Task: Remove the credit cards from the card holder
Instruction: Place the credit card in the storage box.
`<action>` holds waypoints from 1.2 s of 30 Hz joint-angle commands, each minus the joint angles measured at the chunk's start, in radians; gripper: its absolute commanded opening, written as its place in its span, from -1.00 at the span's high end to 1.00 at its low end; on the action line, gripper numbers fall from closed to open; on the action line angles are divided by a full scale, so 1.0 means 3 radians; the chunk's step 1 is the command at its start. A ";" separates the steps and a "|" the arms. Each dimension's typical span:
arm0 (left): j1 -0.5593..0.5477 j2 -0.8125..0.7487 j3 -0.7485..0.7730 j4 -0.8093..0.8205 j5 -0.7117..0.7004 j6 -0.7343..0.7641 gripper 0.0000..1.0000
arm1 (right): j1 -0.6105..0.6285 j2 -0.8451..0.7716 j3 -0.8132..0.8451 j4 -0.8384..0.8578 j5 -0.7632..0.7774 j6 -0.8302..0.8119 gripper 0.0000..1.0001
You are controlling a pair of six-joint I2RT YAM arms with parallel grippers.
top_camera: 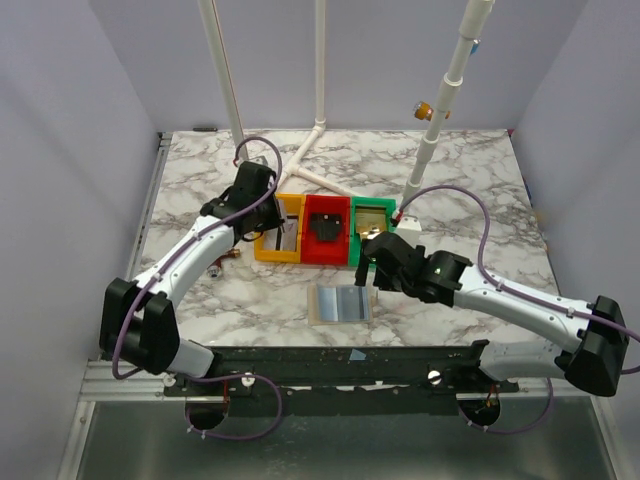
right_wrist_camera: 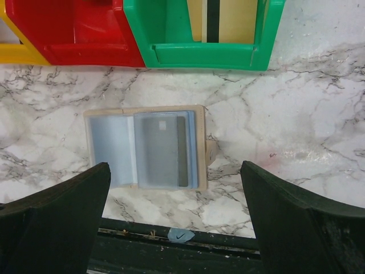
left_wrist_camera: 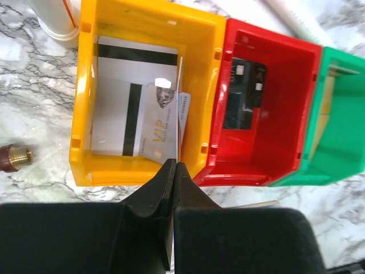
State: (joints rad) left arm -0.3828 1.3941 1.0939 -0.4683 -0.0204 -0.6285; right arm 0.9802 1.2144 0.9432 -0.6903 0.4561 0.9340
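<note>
Two claws, two states. Left claw [left_wrist_camera: 174, 166]: jaws pressed together, a thin card between them, hanging over the near wall of the yellow tray [left_wrist_camera: 148, 20], where loose cards [left_wrist_camera: 137, 111] lie flat. Right claw [right_wrist_camera: 174, 164]: jaws wide apart, empty, poised above the card holder [right_wrist_camera: 114, 145].

Holder lies open and flat on the marble table [right_wrist_camera: 296, 114], near the green tray [right_wrist_camera: 199, 56] but apart from it. Its long axis runs left-right, parallel to the table's near edge. Right pocket shows one grey card [right_wrist_camera: 162, 151] with a dark stripe down its right side. That card's long axis points near-to-far, toward the trays. Left pocket looks empty.

Handling, my guess: card light, stiff, slick; pocket film soft and clingy. Holder weighs little and will likely skid on the marble, so pin one half while drawing. Best hold is a short edge of the card, wherever the pocket opens; which end that is I cannot tell.
</note>
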 commanded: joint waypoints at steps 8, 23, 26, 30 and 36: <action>-0.0241 0.0654 0.0554 -0.0570 -0.0682 0.0244 1.00 | -0.0005 -0.0146 -0.0104 -0.0046 0.0096 0.0016 -1.00; -0.0343 0.1022 0.0752 -0.0699 -0.0776 0.0344 1.00 | -0.0005 -0.0243 -0.0181 -0.0041 0.0106 0.0063 -1.00; -0.0345 0.1079 0.0767 -0.0692 -0.0758 0.0356 1.00 | -0.0005 -0.0273 -0.0193 -0.0061 0.0106 0.0083 -1.00; -0.0342 0.1119 0.0766 -0.0653 -0.0686 0.0357 1.00 | -0.0005 -0.0316 -0.0219 -0.0080 0.0114 0.0103 -1.00; -0.0341 0.1157 0.0782 -0.0623 -0.0631 0.0356 0.87 | -0.0005 -0.0315 -0.0195 -0.0107 0.0129 0.0113 -1.00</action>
State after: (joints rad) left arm -0.4801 1.7302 1.2999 -0.6632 -0.2241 -0.5308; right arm 0.9802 1.1313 0.8906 -0.6975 0.4564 0.9501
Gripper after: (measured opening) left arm 0.041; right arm 0.998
